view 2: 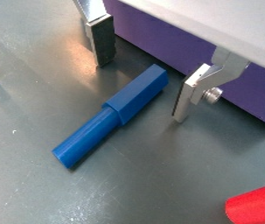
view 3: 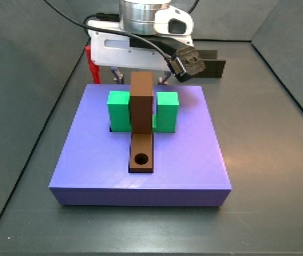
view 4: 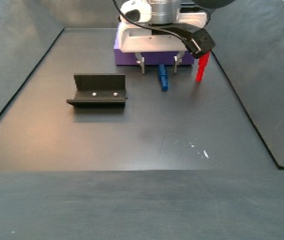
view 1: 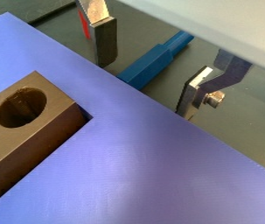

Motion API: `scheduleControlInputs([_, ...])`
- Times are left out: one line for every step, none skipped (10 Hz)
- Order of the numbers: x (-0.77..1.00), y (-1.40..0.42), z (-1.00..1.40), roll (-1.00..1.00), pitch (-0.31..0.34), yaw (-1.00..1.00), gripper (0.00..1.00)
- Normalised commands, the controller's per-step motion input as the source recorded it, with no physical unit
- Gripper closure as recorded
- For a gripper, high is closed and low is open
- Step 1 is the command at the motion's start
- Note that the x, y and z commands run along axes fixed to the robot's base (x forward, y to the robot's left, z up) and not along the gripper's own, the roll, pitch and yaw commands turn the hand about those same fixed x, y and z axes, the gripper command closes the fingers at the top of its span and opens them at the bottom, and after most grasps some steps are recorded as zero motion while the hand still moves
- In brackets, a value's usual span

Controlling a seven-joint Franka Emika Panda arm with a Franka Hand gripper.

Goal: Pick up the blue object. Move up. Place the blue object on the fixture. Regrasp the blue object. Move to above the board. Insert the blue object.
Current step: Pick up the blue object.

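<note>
The blue object [view 2: 111, 114] is a slim blue peg lying flat on the dark floor beside the lavender board [view 1: 158, 166]. It also shows in a wrist view [view 1: 152, 59] and in a side view [view 4: 164, 77]. My gripper [view 2: 142, 74] is open and low over the peg's thicker end, with one finger [view 2: 97, 44] on each side and not touching it. It also shows in a wrist view [view 1: 152, 66] and in a side view [view 4: 162, 64]. The fixture [view 4: 97, 91] stands apart from the peg on the floor.
The board [view 3: 181, 150] carries a green block [view 3: 119, 110] and a brown strip [view 3: 142, 125] with a round hole [view 1: 17, 107]. A red peg [view 4: 201, 67] lies close beside the gripper and also shows in a wrist view [view 2: 257, 206]. Dark walls ring the floor.
</note>
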Motion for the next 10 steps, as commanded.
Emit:
scheduleControlInputs([0.0,0.0,0.0,0.01,0.0,0.0,0.0])
scheduleControlInputs([0.0,0.0,0.0,0.0,0.0,0.0,0.0])
scheduleControlInputs([0.0,0.0,0.0,0.0,0.0,0.0,1.0])
scheduleControlInputs([0.0,0.0,0.0,0.0,0.0,0.0,1.0])
scheduleControlInputs([0.0,0.0,0.0,0.0,0.0,0.0,1.0])
scheduleControlInputs([0.0,0.0,0.0,0.0,0.0,0.0,1.0])
scheduleControlInputs([0.0,0.0,0.0,0.0,0.0,0.0,1.0])
scheduleControlInputs([0.0,0.0,0.0,0.0,0.0,0.0,1.0])
scheduleControlInputs([0.0,0.0,0.0,0.0,0.0,0.0,1.0])
scheduleControlInputs([0.0,0.0,0.0,0.0,0.0,0.0,1.0])
